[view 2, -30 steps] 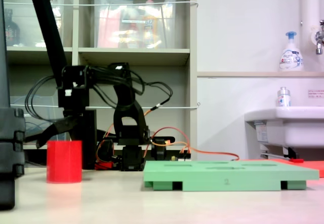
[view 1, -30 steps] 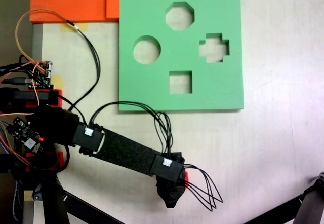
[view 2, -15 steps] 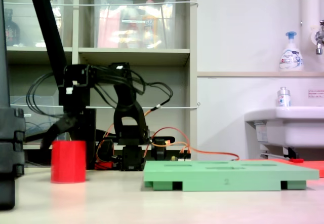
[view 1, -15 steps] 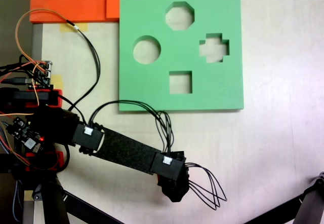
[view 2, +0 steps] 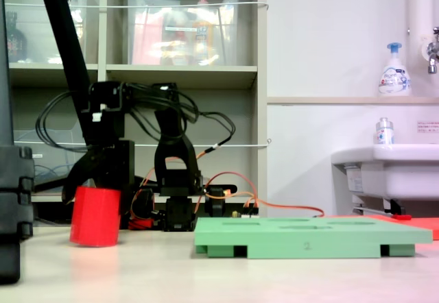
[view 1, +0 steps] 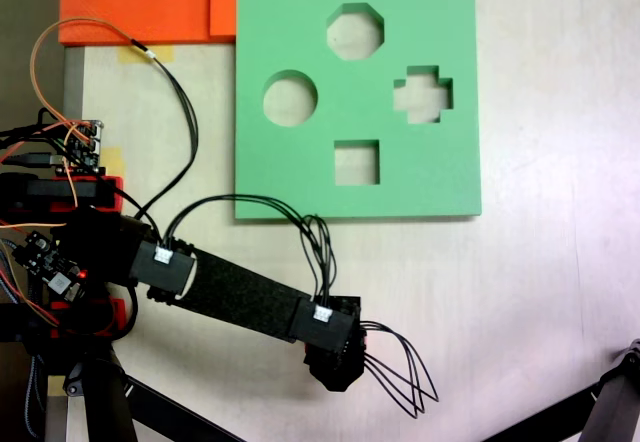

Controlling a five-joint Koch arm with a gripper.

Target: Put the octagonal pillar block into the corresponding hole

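So the table point(view 1: 540, 292) is pale and takes up most of the top-down fixed view, with the green board point(view 1: 300, 177) lying flat on it near the top. From the side, the board point(view 2: 309, 238) sits at the right, right beside the arm's base. It has four cutouts: the octagon hole point(view 1: 355, 31) at the top, a round one point(view 1: 290, 98) to its left, a cross point(view 1: 423, 94) to its right, and a square point(view 1: 357, 162) below. All four are bare. The arm point(view 1: 235, 297) reaches from the left edge toward the bottom middle, black cables looping off the wrist. In the side fixed view the gripper point(view 2: 92, 190) comes down on the red block point(view 2: 95, 216), jaws pinching its top from both sides. The block looks tilted, its left bottom edge just off the table, well left of the board.
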